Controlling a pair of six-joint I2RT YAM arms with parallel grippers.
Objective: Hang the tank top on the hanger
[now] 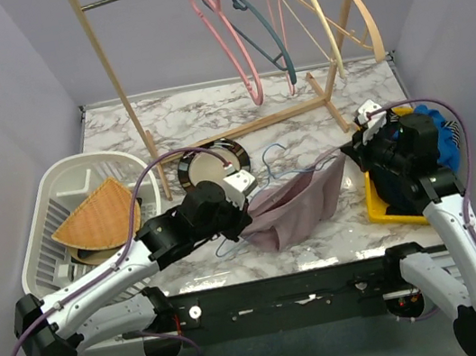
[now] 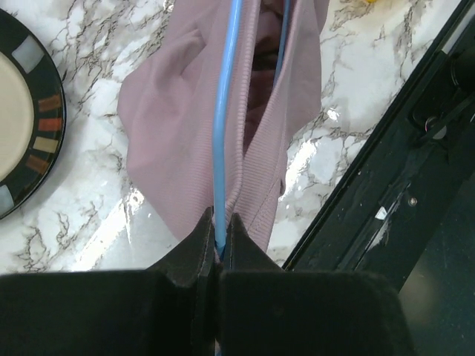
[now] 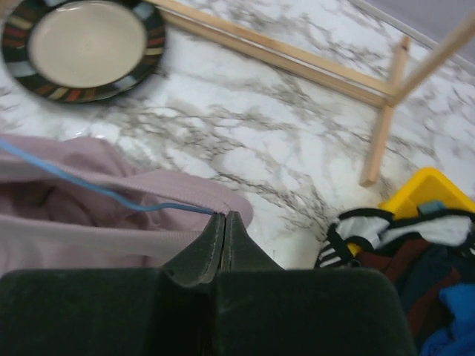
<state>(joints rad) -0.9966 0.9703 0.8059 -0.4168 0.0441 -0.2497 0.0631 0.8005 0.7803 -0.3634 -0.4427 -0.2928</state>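
Observation:
The mauve tank top (image 1: 296, 207) hangs stretched above the marble table between my two grippers. The thin light-blue hanger (image 1: 274, 161) is threaded into it, with its hook sticking out at the far side. My left gripper (image 1: 244, 200) is shut on the hanger's wire (image 2: 220, 148) at the garment's left end; the wire runs up into the tank top (image 2: 171, 126). My right gripper (image 1: 349, 153) is shut on the tank top's edge (image 3: 185, 200) at its right end. The blue wire (image 3: 89, 187) ends right at the fingertips (image 3: 215, 230).
A dark-rimmed plate (image 1: 210, 166) sits behind the left gripper. A wooden rack (image 1: 257, 125) at the back holds pink (image 1: 228, 33), teal (image 1: 269, 45) and cream hangers. A white basket (image 1: 47, 237) stands at the left. A yellow bin (image 1: 380, 204) of dark and blue clothes stands at the right.

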